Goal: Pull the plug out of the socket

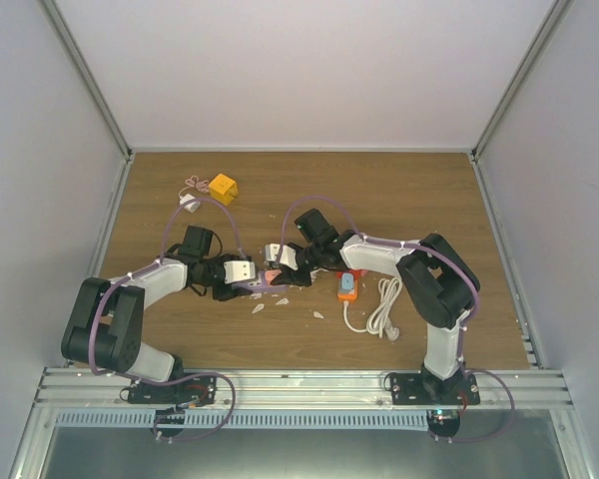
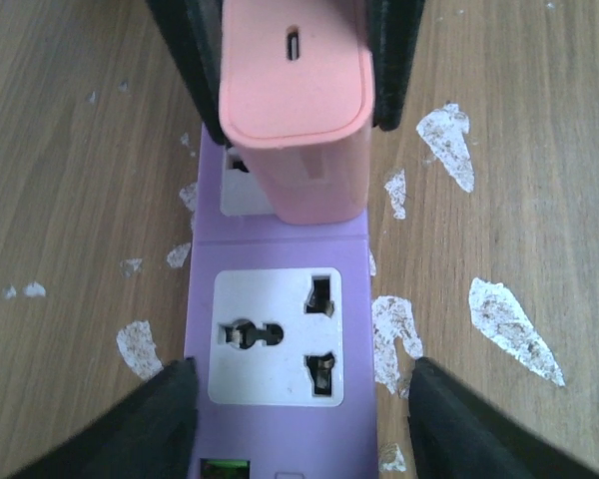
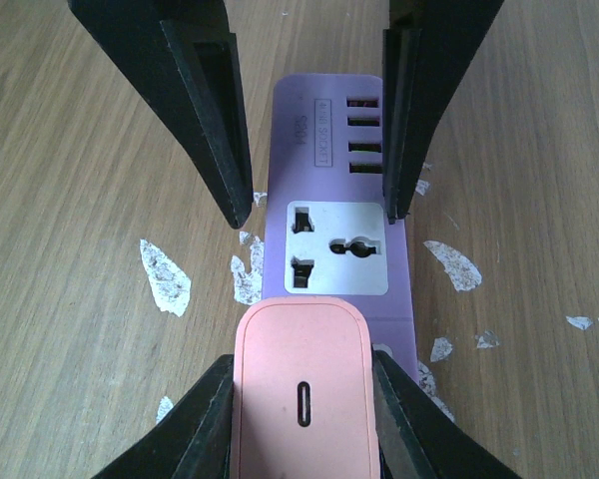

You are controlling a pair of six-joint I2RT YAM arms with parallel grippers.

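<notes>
2 robot arms reach in from the near edge of a wooden counter [image 1: 419,190] and meet over a purple power strip [image 2: 280,239] lying flat among white flecks [image 2: 504,317].

The left gripper [image 2: 301,367] straddles the strip beside an empty white socket [image 2: 277,336]. Its jaws are apart, and a sliver of wood shows between 1 finger and the strip's side.

The right gripper [image 3: 301,359] is clamped on a pink plug [image 2: 295,110], which stands upright on the next socket. Whether its pins are still in cannot be seen.

4 USB slots [image 3: 364,135] sit at the strip's other end, beside raised lettering too small to read.

To the right lie an orange and white extension block [image 1: 347,286] and its white cable [image 1: 382,307]. A yellow cube [image 1: 223,188] sits farther back.
</notes>
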